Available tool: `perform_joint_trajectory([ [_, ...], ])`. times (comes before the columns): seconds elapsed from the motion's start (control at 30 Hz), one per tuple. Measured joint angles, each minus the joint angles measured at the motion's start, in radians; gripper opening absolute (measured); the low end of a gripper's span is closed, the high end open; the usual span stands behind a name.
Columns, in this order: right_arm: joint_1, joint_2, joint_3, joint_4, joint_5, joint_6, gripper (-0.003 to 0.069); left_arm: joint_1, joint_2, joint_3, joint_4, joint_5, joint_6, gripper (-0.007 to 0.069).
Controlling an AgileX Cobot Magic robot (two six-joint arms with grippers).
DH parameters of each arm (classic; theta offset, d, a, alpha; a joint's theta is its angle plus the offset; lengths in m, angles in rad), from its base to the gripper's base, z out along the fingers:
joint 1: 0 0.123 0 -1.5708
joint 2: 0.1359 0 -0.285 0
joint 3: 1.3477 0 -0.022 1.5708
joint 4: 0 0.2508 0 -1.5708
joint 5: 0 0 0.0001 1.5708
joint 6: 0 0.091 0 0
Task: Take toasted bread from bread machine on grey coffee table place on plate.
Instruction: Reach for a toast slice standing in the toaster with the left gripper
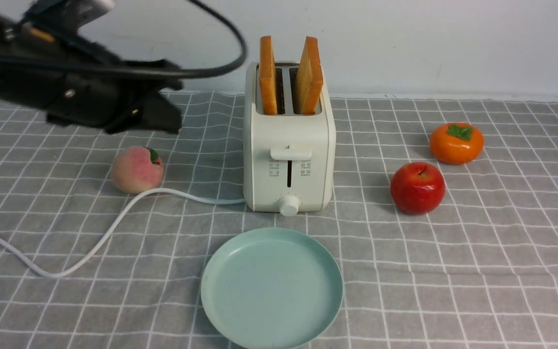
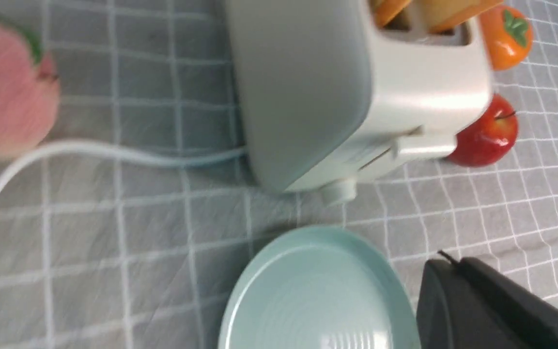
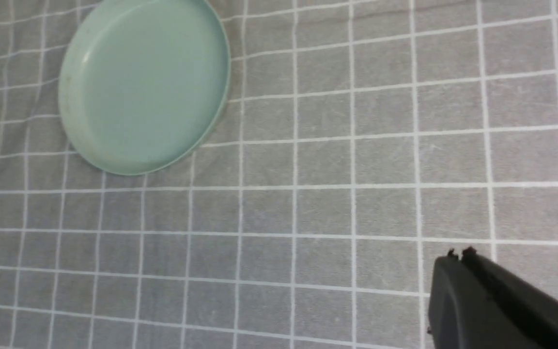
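The left gripper (image 2: 446, 264) is seen with its fingers pressed together on nothing, raised above the grey coffee table (image 1: 453, 271) to the left of the bread machine (image 1: 288, 165). The right gripper (image 3: 459, 254) is likewise closed and is held over bare cloth, apart from the plate (image 1: 271, 288). The table is dressed in slightly wrinkled grey cloth with white grid lines, and a plain white wall is seen behind it. The toasted bread (image 1: 268, 75) is stood in the machine's two slots (the right-hand slice tilted), and the mint-green plate is laid just before the machine. A white cord (image 1: 90, 247) is trailed leftward past a peach (image 1: 137, 169); a red apple (image 1: 417, 187) and a persimmon (image 1: 456, 143) are set to the machine's right. Small icons are printed on its front, too small to be read
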Motion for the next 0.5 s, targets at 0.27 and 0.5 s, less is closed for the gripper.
perform_joint_trajectory([
  [0.27,0.0,0.0,0.0,0.093,-0.007,-0.041,-0.0013,-0.095,0.186,-0.197,0.068,-0.228,-0.038,0.0099],
  [0.5,0.003,0.0,0.0,0.104,-0.044,-0.046,-0.0008,-0.107,0.345,-0.292,0.051,-0.342,-0.046,0.0367],
])
